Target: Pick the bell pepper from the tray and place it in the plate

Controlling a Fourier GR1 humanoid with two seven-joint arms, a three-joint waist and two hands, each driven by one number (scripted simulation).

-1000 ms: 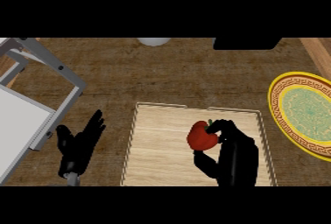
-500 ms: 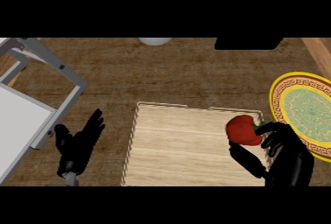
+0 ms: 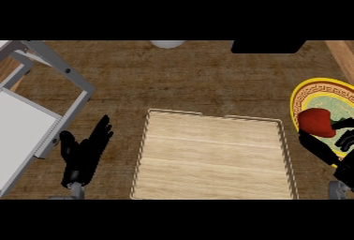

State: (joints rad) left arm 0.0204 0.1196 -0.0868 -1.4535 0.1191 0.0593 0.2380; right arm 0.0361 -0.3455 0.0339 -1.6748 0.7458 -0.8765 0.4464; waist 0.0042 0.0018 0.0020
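Note:
A red bell pepper (image 3: pixel 317 122) is held in my right hand (image 3: pixel 339 149), whose fingers and thumb curl round it at the right edge of the head view. The pepper hangs over the left part of the yellow-rimmed plate (image 3: pixel 309 91) with a green patterned centre. To the left lies the light wooden tray (image 3: pixel 207 154), nothing on it. My left hand (image 3: pixel 83 152) rests open at the lower left, fingers straight and pointing up, left of the tray.
A grey metal frame with a pale panel (image 3: pixel 41 108) fills the left side. A white round object (image 3: pixel 168 44) and a dark block (image 3: pixel 266 46) sit at the counter's far edge. A wooden strip (image 3: pixel 343 54) runs along the upper right.
My right hand has carried the pepper rightward from above the tray's right part to over the plate's left part. The left hand has stayed still.

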